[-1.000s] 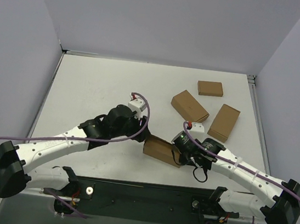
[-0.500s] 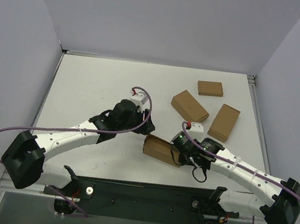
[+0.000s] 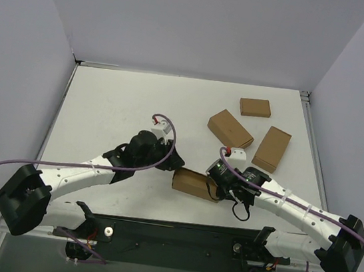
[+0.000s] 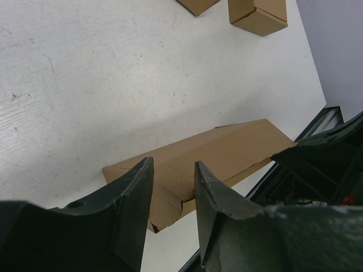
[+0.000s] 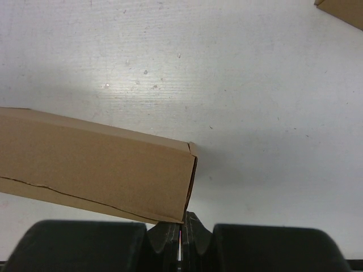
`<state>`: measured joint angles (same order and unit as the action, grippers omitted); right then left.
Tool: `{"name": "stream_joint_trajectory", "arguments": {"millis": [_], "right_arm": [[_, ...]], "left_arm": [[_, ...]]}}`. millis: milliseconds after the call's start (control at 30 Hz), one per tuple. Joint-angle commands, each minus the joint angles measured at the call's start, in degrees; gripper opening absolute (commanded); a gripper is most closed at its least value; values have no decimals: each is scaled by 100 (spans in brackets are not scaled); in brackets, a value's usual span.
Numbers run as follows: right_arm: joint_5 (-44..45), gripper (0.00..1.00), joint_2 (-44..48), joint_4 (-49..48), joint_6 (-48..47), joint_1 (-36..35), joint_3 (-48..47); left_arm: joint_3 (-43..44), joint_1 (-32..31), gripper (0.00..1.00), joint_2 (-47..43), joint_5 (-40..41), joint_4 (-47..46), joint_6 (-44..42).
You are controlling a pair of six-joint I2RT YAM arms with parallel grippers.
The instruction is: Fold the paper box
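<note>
Top external view: the paper box (image 3: pixel 192 183) lies low in the centre of the frame on the white table (image 3: pixel 112 107), a raised, folded oblong of plain brown cardboard. It is hemmed in by both arms. The left gripper (image 3: pixel 172 161) reaches its left end from the upper left, and the right gripper (image 3: pixel 215 185) meets its right end. Well apart, in the upper right, sit three lesser cartons: the slanted small box (image 3: pixel 230 128), the rear small box (image 3: pixel 255 107) and the outer small box (image 3: pixel 271 148). A purple cable (image 3: pixel 170 124) loops over the left wrist.

In the left wrist view the dark, matte fingers (image 4: pixel 133 192) stand apart, nothing between them. The box's end shows in the gap beyond, a flap there gaping slightly.

In the right wrist view the black fingers (image 5: pixel 170 231) at bottom centre are pressed together, and the box's near corner touches their tips. Whether any cardboard edge is nipped cannot be told. A thin seam runs along the fibrous brown face. The tabletop is finely ribbed and speckled.
</note>
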<state>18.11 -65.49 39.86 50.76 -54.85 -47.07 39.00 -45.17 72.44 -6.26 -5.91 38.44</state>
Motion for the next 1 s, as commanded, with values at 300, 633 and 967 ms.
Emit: {"name": "stream_joint_trajectory", "arguments": {"millis": [300, 633, 967], "right_arm": [[-44, 0, -244, 374, 30, -43, 102], [-53, 0, -227, 374, 30, -70, 84], [-53, 0, -244, 374, 21, -78, 58]], "left_arm": [[-139, 8, 62, -582, 177, 889, -64], [-165, 236, 70, -1644, 730, 1496, -73], [-657, 307, 61, -1585, 459, 1523, -99]]}}
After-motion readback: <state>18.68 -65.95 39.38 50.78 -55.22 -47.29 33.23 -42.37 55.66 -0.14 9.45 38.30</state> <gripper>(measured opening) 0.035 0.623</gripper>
